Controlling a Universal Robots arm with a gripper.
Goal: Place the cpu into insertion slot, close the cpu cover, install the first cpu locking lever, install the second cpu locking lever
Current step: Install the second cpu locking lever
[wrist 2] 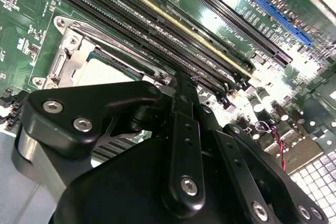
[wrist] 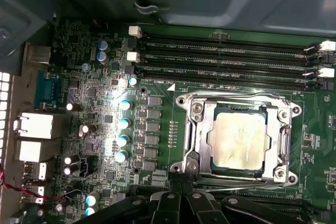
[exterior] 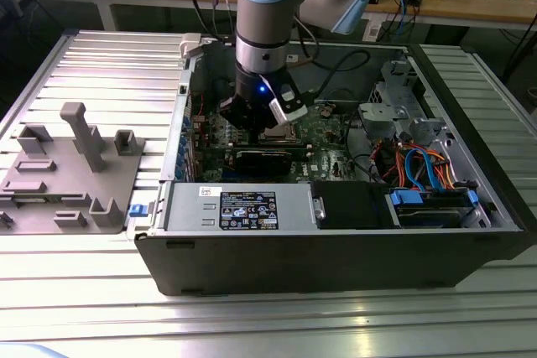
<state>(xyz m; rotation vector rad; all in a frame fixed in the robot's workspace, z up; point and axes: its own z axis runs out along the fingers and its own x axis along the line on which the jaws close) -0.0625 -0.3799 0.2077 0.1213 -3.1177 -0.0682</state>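
Now | gripper (wrist: 176, 195) just beside insertion slot (wrist: 191, 129) | cpu (wrist: 239, 140) seated, cpu cover (wrist: 283, 142) down | jaws pressed together, holding nothing

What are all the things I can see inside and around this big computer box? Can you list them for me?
computer case: one, dark grey, open on the ribbed metal table
motherboard: one, green, inside the case
cpu: one, silvery, seated in the insertion slot
cpu cover: one, silvery frame, down around the cpu
memory slots: several, black, beside the socket
capacitors: a row, teal-topped, by the socket
cables: a bundle, orange and blue, at the exterior view's right
fixture tray: one, grey, on the table at the exterior view's left
robot arm: one, light blue and silver, reaching into the case
gripper: one, black, at the socket's edge
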